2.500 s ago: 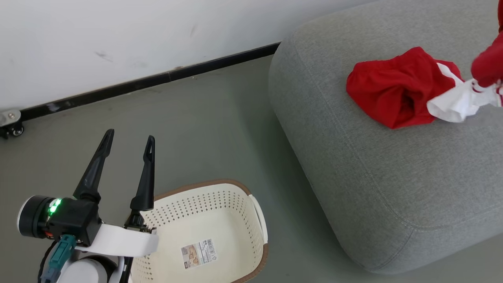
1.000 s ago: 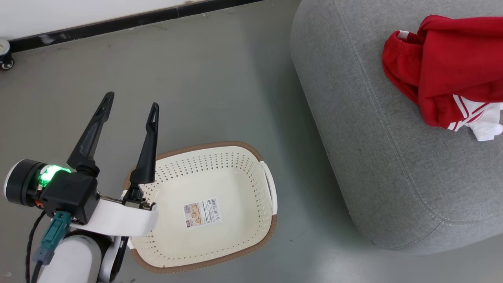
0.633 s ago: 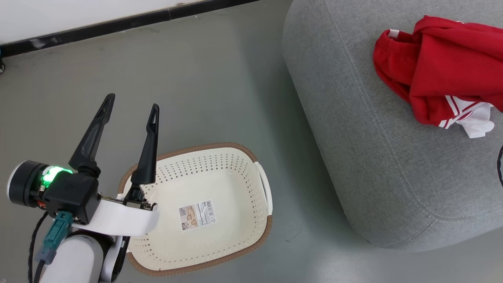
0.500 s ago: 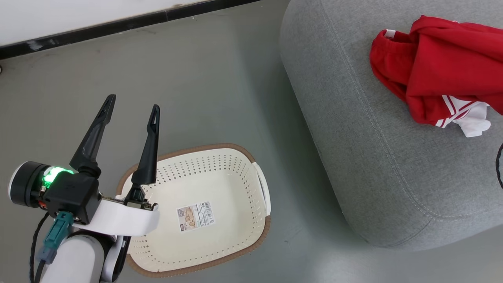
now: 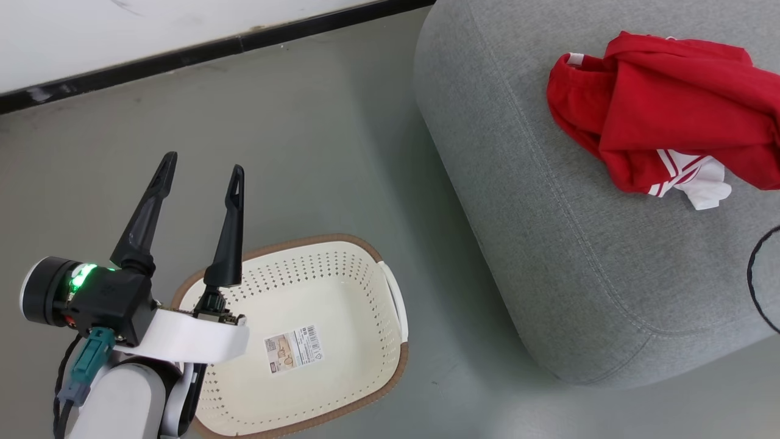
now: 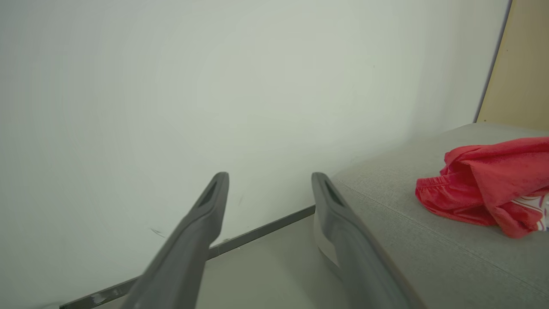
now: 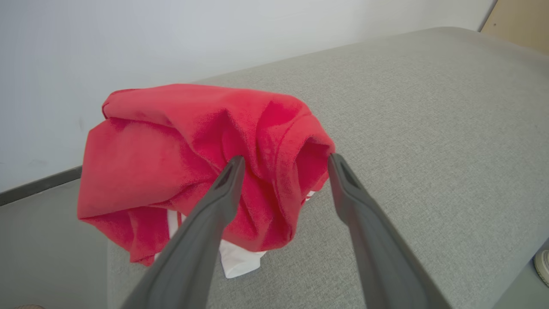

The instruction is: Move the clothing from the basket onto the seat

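Note:
The clothing (image 5: 664,116) lies in a bright red heap on the seat (image 5: 548,256), with white-striped trim and a white flap at its near edge. In the right wrist view my right gripper (image 7: 286,159) is open just short of the clothing (image 7: 193,141), its fingers spread on either side of a fold and gripping nothing. The basket (image 5: 390,292) stands on the floor left of the seat, with just a paper label inside. My left gripper (image 5: 201,166) hangs open over the basket's far left rim, holding nothing. In the left wrist view the left gripper (image 6: 270,178) points at the wall, with the clothing (image 6: 484,184) at the right.
A white wall with a black skirting strip (image 5: 213,46) runs behind the grey floor (image 5: 304,140). A black cable (image 5: 754,280) loops in at the right edge over the seat. A beige panel (image 6: 521,64) stands beyond the seat (image 6: 429,257).
The striped red garment that hung at the right edge now lies on the plain red one on the seat. The camera has shifted. My left gripper stays open over the basket.

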Available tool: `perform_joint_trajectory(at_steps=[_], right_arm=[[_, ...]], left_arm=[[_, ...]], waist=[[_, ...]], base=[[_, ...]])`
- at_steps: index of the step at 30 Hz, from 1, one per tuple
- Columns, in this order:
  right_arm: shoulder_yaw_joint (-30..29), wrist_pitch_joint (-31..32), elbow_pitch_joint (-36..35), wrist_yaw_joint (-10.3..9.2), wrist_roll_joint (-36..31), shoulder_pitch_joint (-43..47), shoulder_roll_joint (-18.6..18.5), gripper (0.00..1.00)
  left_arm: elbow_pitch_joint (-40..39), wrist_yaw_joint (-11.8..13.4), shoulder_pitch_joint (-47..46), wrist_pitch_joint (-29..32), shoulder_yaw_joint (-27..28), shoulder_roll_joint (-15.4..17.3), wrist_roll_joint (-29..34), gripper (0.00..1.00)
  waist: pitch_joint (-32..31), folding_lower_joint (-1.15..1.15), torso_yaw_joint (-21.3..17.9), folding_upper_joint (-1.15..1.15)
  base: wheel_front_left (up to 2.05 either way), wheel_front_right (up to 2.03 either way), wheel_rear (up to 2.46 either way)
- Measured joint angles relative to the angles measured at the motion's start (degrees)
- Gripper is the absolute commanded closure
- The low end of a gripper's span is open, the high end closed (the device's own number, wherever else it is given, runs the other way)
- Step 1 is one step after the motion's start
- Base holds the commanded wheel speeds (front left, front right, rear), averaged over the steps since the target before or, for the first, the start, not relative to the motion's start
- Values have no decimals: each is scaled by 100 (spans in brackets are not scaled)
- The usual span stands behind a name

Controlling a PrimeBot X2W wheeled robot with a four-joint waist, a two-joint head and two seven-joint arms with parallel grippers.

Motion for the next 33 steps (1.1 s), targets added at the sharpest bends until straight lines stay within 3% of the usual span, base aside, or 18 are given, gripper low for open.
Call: perform_joint_trajectory(at_steps=[11, 24, 33], right_arm=[[163, -326, -325, 0, 68, 659, -123, 0], [576, -479, -1261, 0, -250, 742, -346, 0], [888, -534, -1897, 0, -516, 505, -170, 0]], left_arm=[[254, 10, 27, -157, 107, -59, -104, 0], [628, 219, 321, -261, 355, -162, -214, 0], [868, 409, 673, -301, 537, -203, -247, 0]], waist=[[-281, 0, -181, 0], [-734, 0, -253, 0], [-1069, 0, -82, 0]], base=[[0, 0, 0], [0, 0, 0], [0, 0, 0]])
